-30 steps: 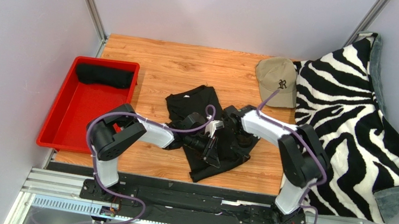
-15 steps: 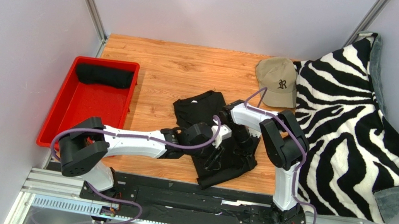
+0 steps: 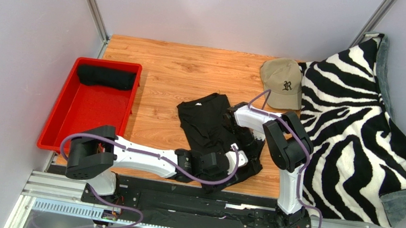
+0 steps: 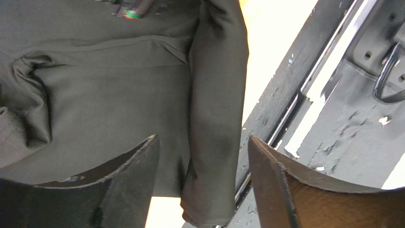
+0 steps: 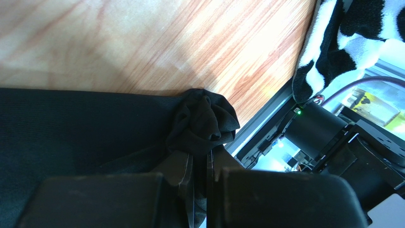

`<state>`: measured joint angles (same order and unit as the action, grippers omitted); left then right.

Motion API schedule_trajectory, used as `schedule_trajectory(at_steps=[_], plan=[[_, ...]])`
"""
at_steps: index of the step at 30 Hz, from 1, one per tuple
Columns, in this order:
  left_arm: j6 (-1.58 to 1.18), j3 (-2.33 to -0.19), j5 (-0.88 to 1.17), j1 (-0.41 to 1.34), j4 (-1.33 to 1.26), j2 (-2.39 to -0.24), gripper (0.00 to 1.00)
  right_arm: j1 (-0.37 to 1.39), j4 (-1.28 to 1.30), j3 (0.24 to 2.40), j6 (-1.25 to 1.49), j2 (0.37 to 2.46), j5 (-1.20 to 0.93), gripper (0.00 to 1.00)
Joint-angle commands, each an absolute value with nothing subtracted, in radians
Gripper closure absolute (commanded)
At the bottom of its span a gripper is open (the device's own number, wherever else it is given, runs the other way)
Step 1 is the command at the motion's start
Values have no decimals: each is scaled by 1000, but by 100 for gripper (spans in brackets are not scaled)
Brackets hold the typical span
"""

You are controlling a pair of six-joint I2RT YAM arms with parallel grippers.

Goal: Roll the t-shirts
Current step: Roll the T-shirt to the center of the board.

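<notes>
The left gripper (image 4: 202, 142) stands with its jaws wide apart and holds nothing. In the left wrist view a rolled edge (image 4: 217, 104) of the black shirt (image 4: 104, 95) lies below the gap, with no visible contact to either finger. The gripper hovers at the near edge of the table (image 3: 176, 65), where the shirt's hem reaches the black rail (image 4: 285, 109). The right gripper (image 5: 199, 164) is closed tight on a bunched knot (image 5: 202, 121) of shirt fabric at the shirt's right side. In the top view the shirt lies in the middle of the table between the two wrists, spread loosely, creased and partly doubled over itself. A rolled section shows along its near hem. A red tray (image 3: 76, 120) sits on the left of the table, well apart from the shirt, and holds one dark roll (image 3: 106, 78) against its far wall. Judged from shape and colour, this roll is a finished shirt. A tan cap (image 3: 281, 80) and a zebra blanket (image 3: 359, 124) lie to the right and take no part. Assessment: one shirt appears done and stowed, and the second is at the rolling stage. Remaining, as far as can be judged: keep rolling the shirt from the hem to the collar, and transfer the roll to the tray. Whether further shirts lie out of sight cannot be told.
</notes>
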<state>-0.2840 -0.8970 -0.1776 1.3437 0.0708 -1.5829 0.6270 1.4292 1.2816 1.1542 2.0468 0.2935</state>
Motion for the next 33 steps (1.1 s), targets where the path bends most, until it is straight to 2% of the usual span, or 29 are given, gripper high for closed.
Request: schedule_trajectory(at_steps=[1, 2, 4, 12, 16, 21, 24, 27, 28, 30, 31, 33], plan=[[-230, -948, -296, 1402, 46, -1618, 20, 623, 1301, 1275, 1178, 2089, 279, 100], [-227, -962, -304, 1408, 49, -1624, 7, 624, 1301, 1276, 1177, 2094, 279, 100], [-221, -976, -339, 1430, 55, -1644, 2, 623, 1301, 1279, 1177, 2097, 279, 100], [-198, -1069, -596, 1499, 124, -1753, 3, 624, 1287, 1281, 1172, 2105, 267, 100], [-170, -1081, -684, 1528, 104, -1796, 9, 623, 1285, 1281, 1172, 2108, 262, 100], [-175, -1081, -692, 1528, 94, -1824, 19, 621, 1284, 1282, 1172, 2105, 259, 100], [-164, -1075, -684, 1528, 74, -1830, 29, 620, 1278, 1278, 1167, 2097, 256, 100], [-156, -1063, -654, 1526, 51, -1830, 45, 620, 1246, 1260, 1149, 2066, 247, 100], [-158, -1058, -646, 1526, 46, -1829, 63, 620, 1221, 1250, 1146, 2053, 242, 100], [-163, -1042, -617, 1526, 25, -1821, 83, 620, 1194, 1224, 1134, 2010, 236, 100], [-170, -1037, -611, 1526, 20, -1819, 100, 618, 1169, 1217, 1121, 1996, 229, 100], [-176, -1017, -572, 1522, 6, -1807, 100, 614, 1154, 1200, 1112, 1959, 225, 92]])
